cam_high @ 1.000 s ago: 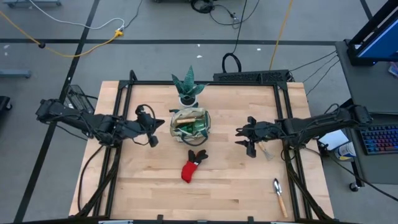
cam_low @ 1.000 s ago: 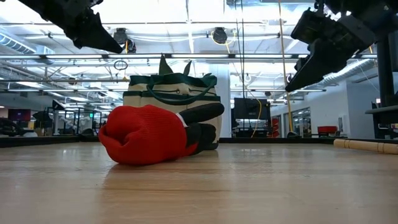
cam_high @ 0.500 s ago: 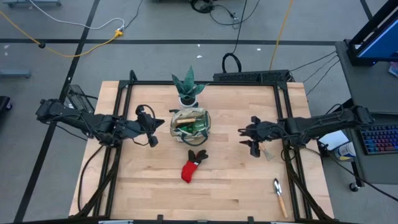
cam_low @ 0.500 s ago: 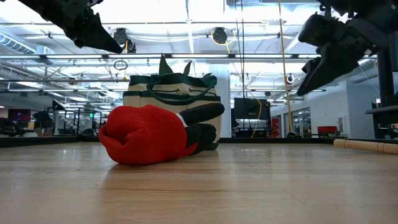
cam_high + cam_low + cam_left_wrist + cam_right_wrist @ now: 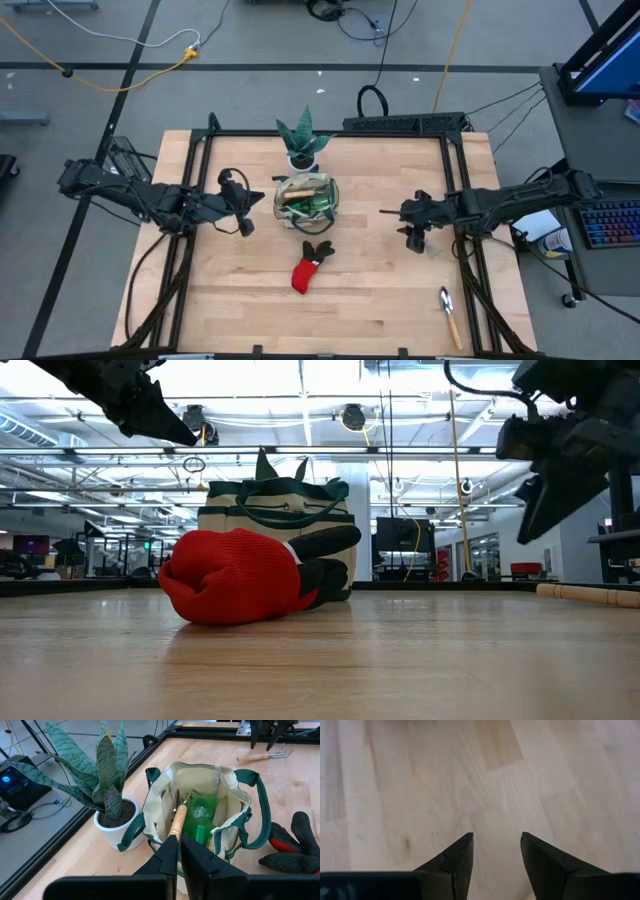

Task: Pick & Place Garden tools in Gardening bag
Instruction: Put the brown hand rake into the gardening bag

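The beige gardening bag (image 5: 306,197) with green trim stands at the table's middle. It holds a wooden-handled tool (image 5: 177,817) and the green spray bottle (image 5: 200,820). The red-and-black glove (image 5: 310,265) lies on the table just nearer than the bag. A fork (image 5: 431,243) lies under my right arm, and a trowel (image 5: 449,315) lies at the near right. My left gripper (image 5: 255,200) is shut and empty, left of the bag, above the table. My right gripper (image 5: 415,228) is open and empty, pointing down at bare wood (image 5: 495,780).
A spiky green plant in a white pot (image 5: 302,140) stands just beyond the bag. The black frame rails (image 5: 330,135) run along the table's far, left and right sides. Bare wood lies between the bag and my right gripper.
My right gripper has gone toward the table's right edge, away from the bag, and has tipped so its fingers point more steeply down. It stays open and empty. The bag, glove and tools have not moved.
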